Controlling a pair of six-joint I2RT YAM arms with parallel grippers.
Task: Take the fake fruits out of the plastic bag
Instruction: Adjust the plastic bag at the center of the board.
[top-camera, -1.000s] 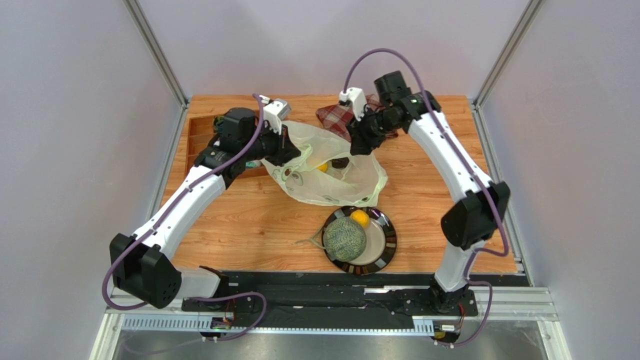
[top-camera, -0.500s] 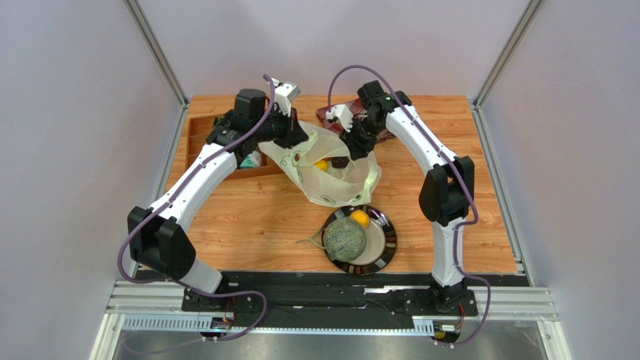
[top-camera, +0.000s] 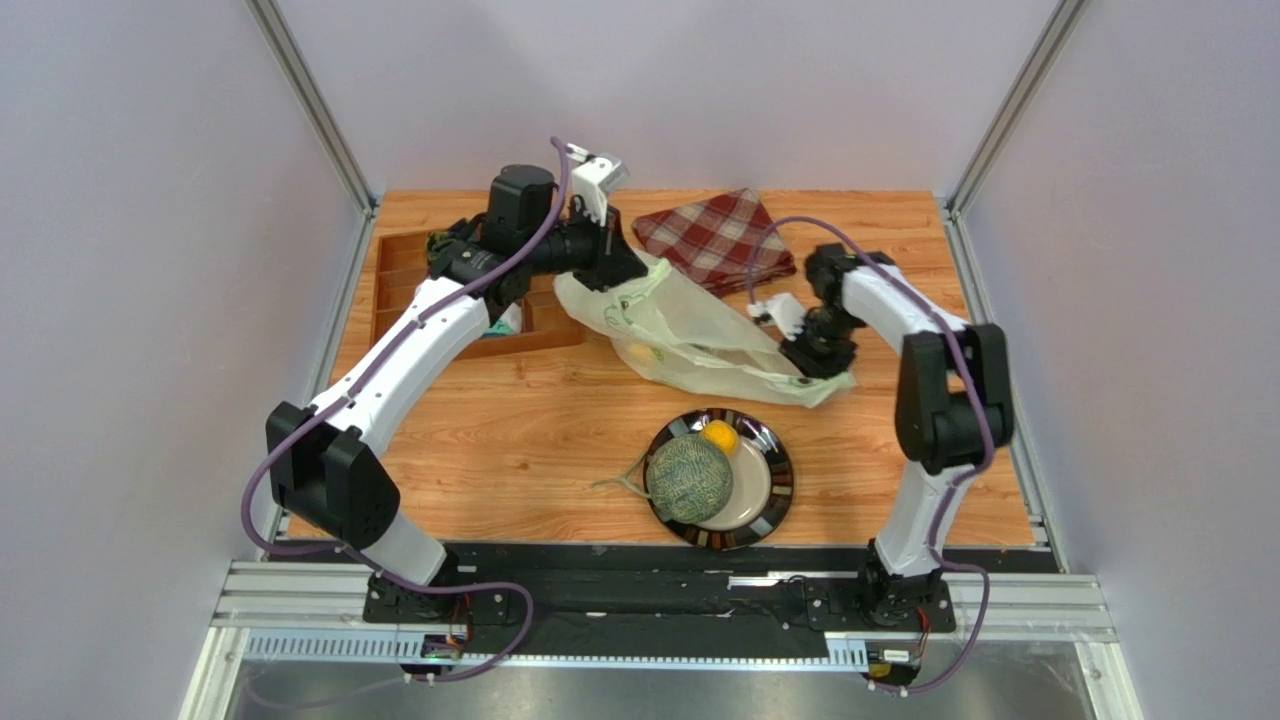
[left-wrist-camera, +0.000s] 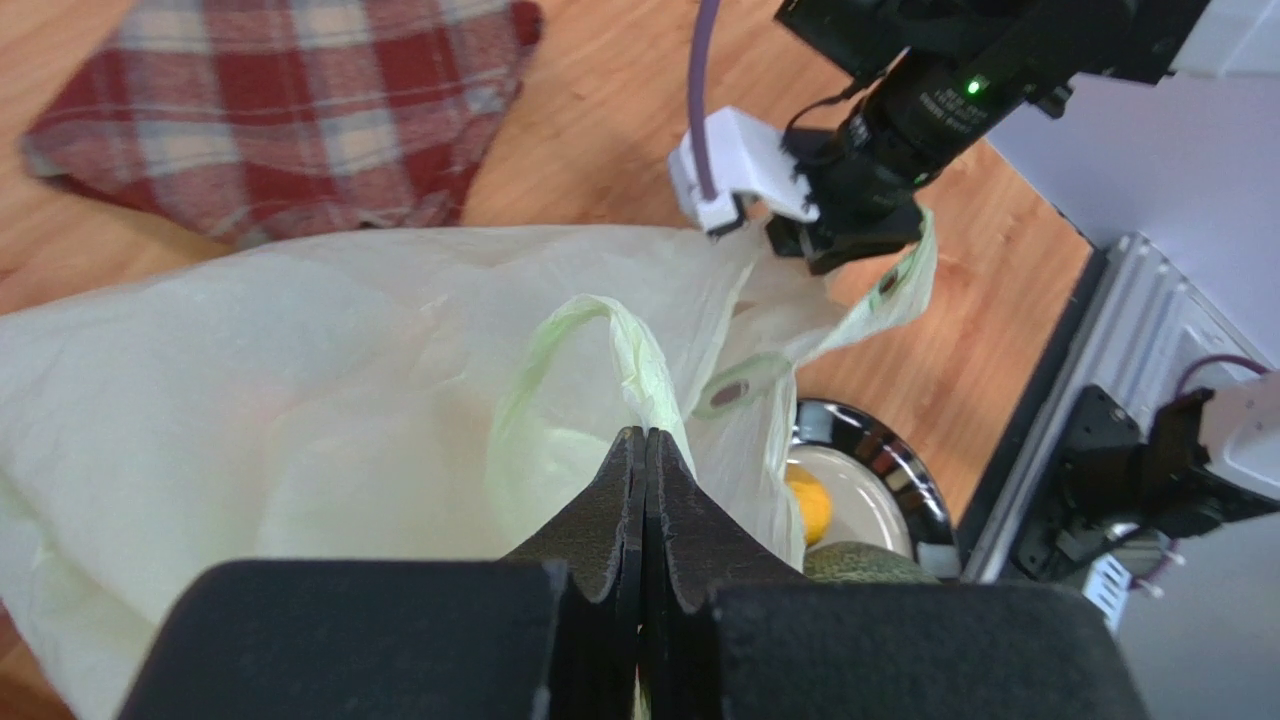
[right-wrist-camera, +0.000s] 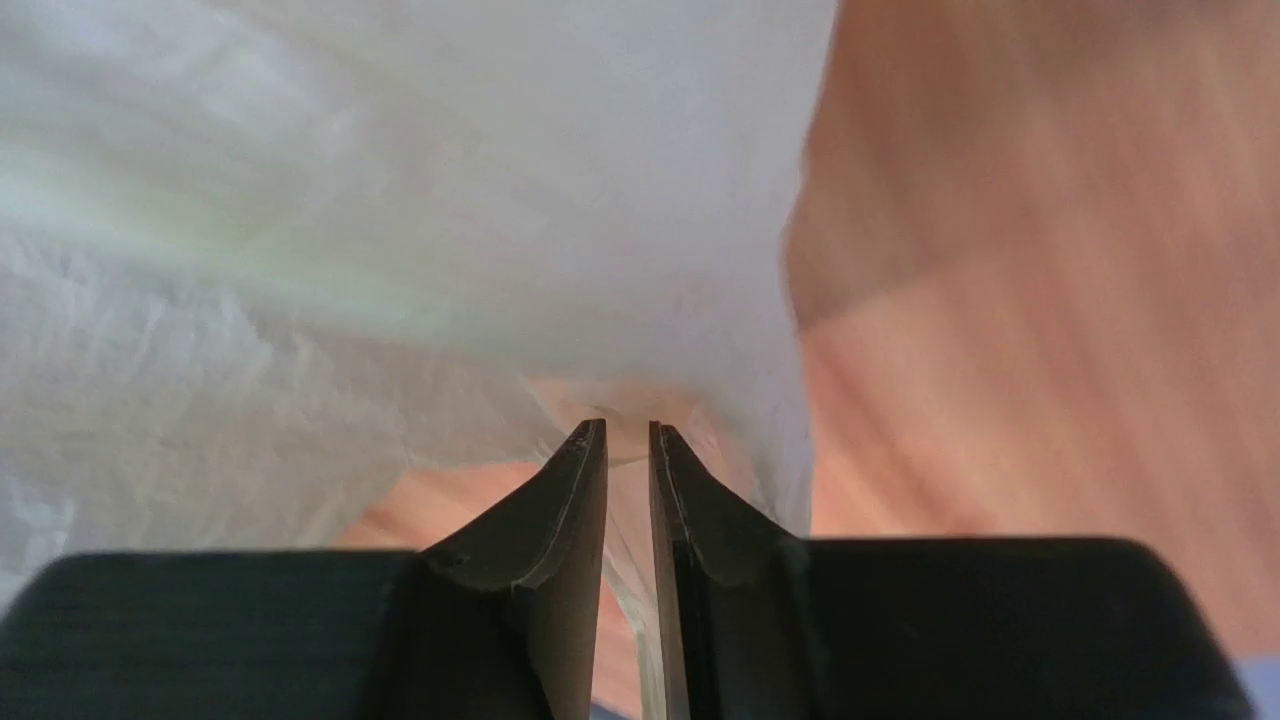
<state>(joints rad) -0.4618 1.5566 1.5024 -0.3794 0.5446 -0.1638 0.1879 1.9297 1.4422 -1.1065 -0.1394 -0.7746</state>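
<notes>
The pale translucent plastic bag (top-camera: 706, 333) is stretched slantwise over the table between my two grippers. My left gripper (top-camera: 613, 267) is shut on its loop handle at the back left; the left wrist view shows the jaws (left-wrist-camera: 645, 435) pinched on the handle, with the bag (left-wrist-camera: 301, 375) spread beyond. My right gripper (top-camera: 812, 354) is shut on the bag's right end; its wrist view shows thin film between the jaws (right-wrist-camera: 628, 431) and the bag (right-wrist-camera: 376, 210) above. A yellow fruit (top-camera: 643, 351) shows through the bag. The netted melon (top-camera: 688, 477) and a small yellow-orange fruit (top-camera: 720, 437) lie on the plate.
The dark-rimmed plate (top-camera: 775, 483) stands near the front middle, just below the bag. A red plaid cloth (top-camera: 717, 237) lies at the back centre. A wooden tray (top-camera: 403, 278) sits at the back left under my left arm.
My right gripper has swung from the back centre to the right and nearer, drawing the bag's end with it. The bag went from gaping open to stretched out. The plaid cloth is now uncovered.
</notes>
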